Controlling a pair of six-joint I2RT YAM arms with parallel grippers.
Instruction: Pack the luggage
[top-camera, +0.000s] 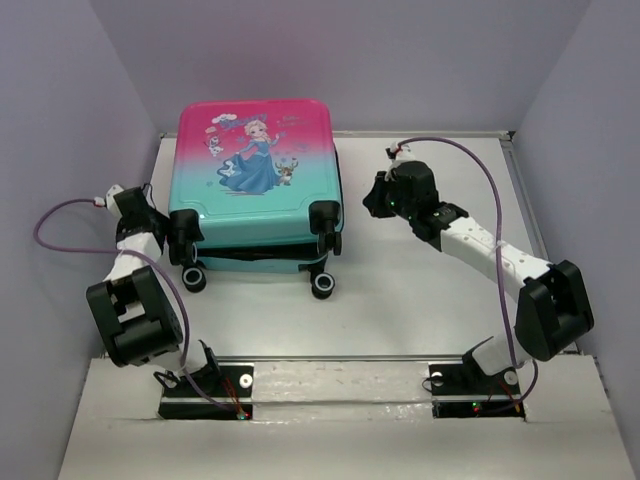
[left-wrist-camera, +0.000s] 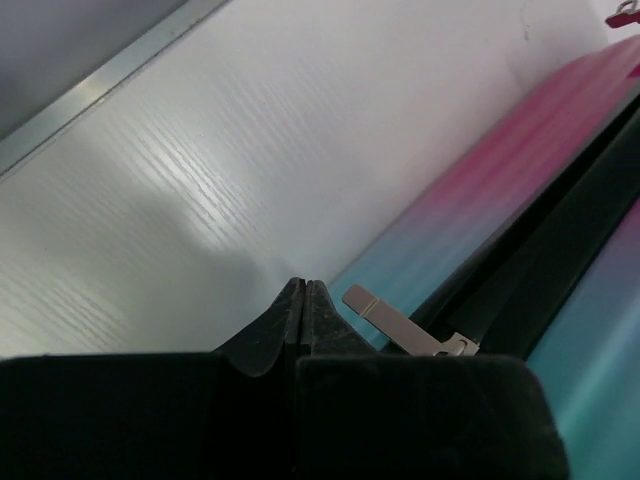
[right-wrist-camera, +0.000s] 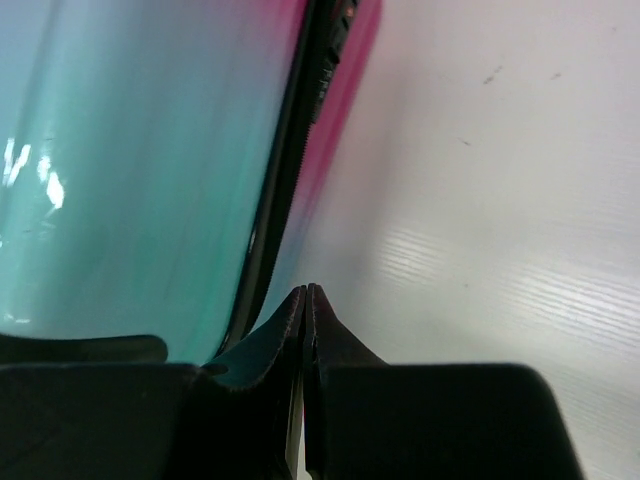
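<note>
Jaws pressed together on both arms, gripping nothing.
I had the left gripper (left-wrist-camera: 303, 292) just beside the zipper pull (left-wrist-camera: 400, 322) of the luggage (top-camera: 255, 170), the right gripper (right-wrist-camera: 306, 296) by its other side.

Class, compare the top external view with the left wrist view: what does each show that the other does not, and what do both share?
Only the top external view shows the princess print on the lid of the luggage, its black wheels and the right arm. Only the left wrist view shows a silver zipper pull beside the dark seam, and the left gripper closed tight. Both show the luggage's pink-to-teal colouring and the white table.
</note>
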